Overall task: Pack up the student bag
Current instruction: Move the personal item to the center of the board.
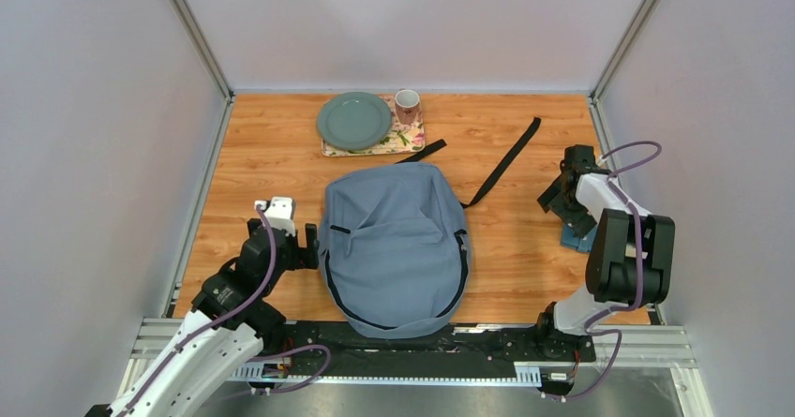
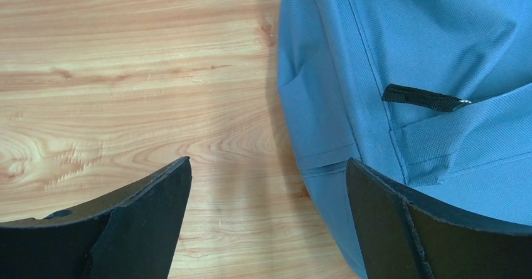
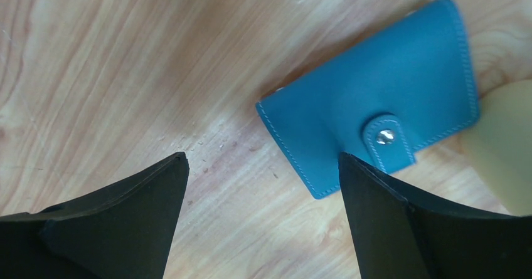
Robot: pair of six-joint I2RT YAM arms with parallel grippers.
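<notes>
Left gripper (image 2: 268, 163): jaws spread wide, empty, at left edge of student bag (image 1: 394, 248). Right gripper (image 3: 263, 158): spread wide, empty, over tabletop (image 3: 94, 72) beside blue snap wallet (image 3: 370, 97).

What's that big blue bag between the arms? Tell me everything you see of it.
The student bag is a soft grey-blue fabric backpack lying flat and rumpled on the wooden table. Dark zips curve down both sides, one with a black pull. Black straps trail from its far end. The left pincer stands open at its left edge, gripping nothing.
</notes>
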